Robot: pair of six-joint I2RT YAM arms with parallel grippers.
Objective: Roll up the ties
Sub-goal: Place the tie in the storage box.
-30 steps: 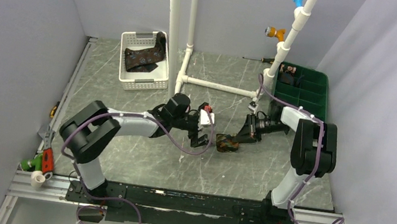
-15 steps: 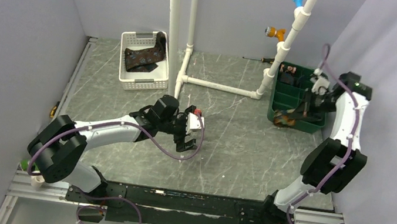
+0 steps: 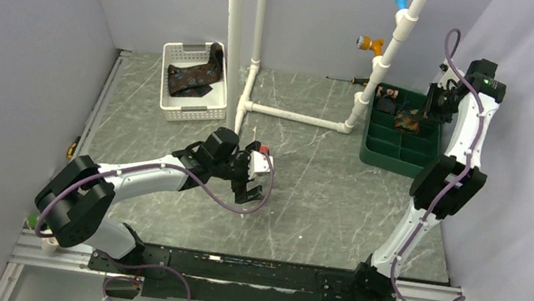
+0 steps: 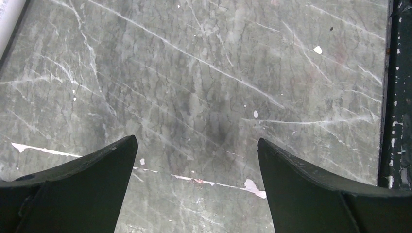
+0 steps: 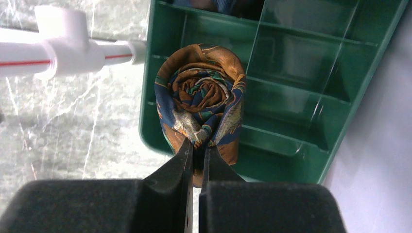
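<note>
My right gripper (image 5: 197, 145) is shut on a rolled tie (image 5: 201, 99), mottled orange, teal and blue. It holds the roll above the green divided tray (image 5: 311, 92). In the top view the roll (image 3: 407, 121) hangs over the tray (image 3: 380, 150) at the back right, below the right gripper (image 3: 421, 114). Another dark brown tie with pale motifs (image 3: 193, 77) lies unrolled in the white basket (image 3: 188, 113) at the back left. My left gripper (image 3: 247, 189) is open and empty, low over the bare table in the middle (image 4: 197, 141).
A white pipe frame (image 3: 293, 114) stands between basket and tray, with uprights at the back; it also shows in the right wrist view (image 5: 63, 43). Another rolled item (image 3: 388, 99) sits in the tray's far corner. Tools lie at the near left edge (image 3: 58, 215).
My right arm carried the rolled tie from the table's middle up and back to over the green tray. My left arm drew back a little to the left and stayed open and empty.
</note>
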